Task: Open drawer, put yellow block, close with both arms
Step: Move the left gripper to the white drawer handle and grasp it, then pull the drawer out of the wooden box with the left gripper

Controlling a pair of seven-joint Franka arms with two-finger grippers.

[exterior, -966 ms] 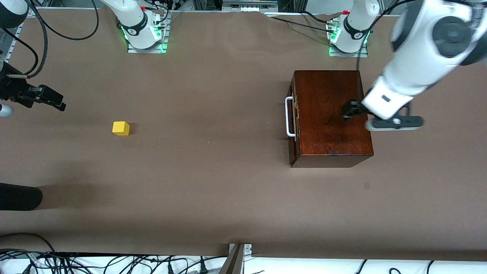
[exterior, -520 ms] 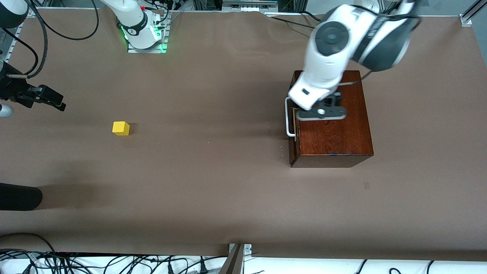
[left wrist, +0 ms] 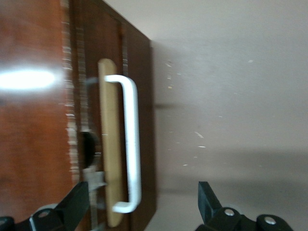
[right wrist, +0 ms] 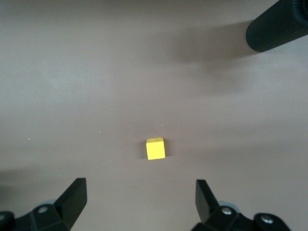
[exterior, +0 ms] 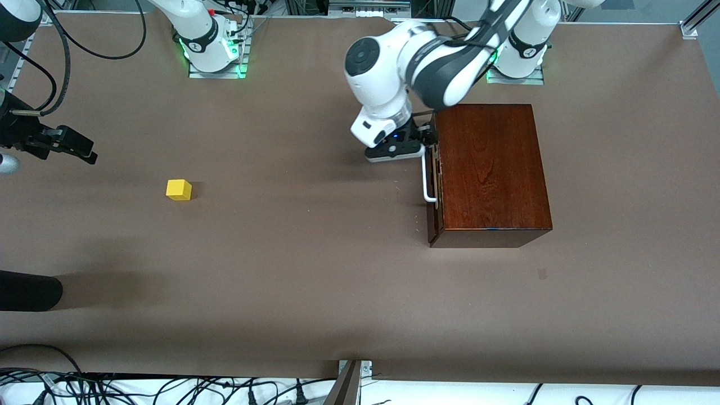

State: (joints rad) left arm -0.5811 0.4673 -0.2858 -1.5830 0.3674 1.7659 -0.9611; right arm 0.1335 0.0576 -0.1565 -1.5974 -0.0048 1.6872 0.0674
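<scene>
The drawer (exterior: pixel 433 214) is shut in the dark-brown wooden box (exterior: pixel 489 169); its white bar handle (exterior: pixel 426 179) faces the right arm's end of the table. My left gripper (exterior: pixel 426 136) is open in front of the drawer at one end of the handle. In the left wrist view the handle (left wrist: pixel 132 144) and brass plate (left wrist: pixel 109 144) lie between the open fingers (left wrist: pixel 77 202) of the left gripper (left wrist: pixel 142 204), not touched. The yellow block (exterior: pixel 179 189) sits on the table toward the right arm's end. My right gripper (exterior: pixel 84 152) waits open above the table near it, and shows in its wrist view (right wrist: pixel 139 195) with the block (right wrist: pixel 155 148).
A black cylinder (exterior: pixel 28 289) juts in at the table's edge at the right arm's end, nearer the front camera than the block; it also shows in the right wrist view (right wrist: pixel 276 26). Brown table surface (exterior: pixel 309 253) spreads between block and box.
My left arm has swung from over the box's top across to the front of the drawer, by the handle. The right arm, the block and the box have not moved.
</scene>
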